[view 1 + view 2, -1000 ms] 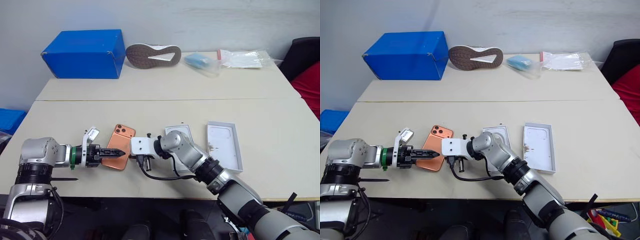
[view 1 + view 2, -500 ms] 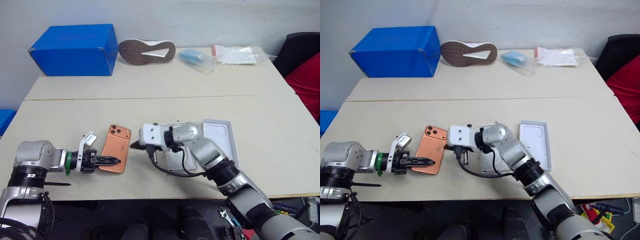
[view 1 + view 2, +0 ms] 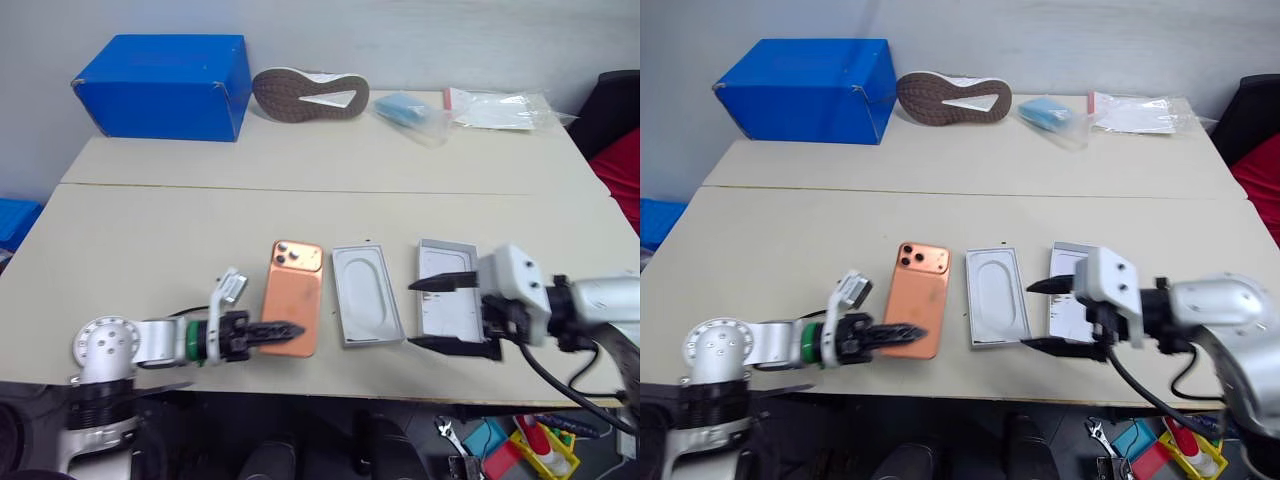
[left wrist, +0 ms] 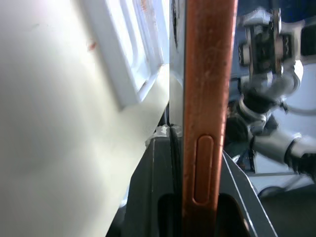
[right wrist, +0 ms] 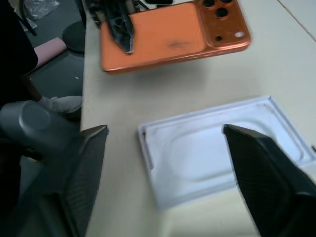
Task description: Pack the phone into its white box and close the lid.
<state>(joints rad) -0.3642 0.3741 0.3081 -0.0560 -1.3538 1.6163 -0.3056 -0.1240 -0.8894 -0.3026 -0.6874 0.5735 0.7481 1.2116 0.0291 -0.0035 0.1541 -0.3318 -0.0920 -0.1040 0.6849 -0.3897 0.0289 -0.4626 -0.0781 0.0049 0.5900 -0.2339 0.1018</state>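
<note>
While clamped in left gripper (image 3: pixel 285 330), phone (image 3: pixel 291 310) off table; right gripper (image 3: pixel 428 313) wide open, empty, over white box (image 3: pixel 447 300).

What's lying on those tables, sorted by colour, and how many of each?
Blue: 2, the big box and the small packet
Orange: 1, the phone
White: 2, the flat insert and the shallow tray
Brown-soled: 1, the shoe
Clear: 1, the plastic bag
Total: 7
</note>
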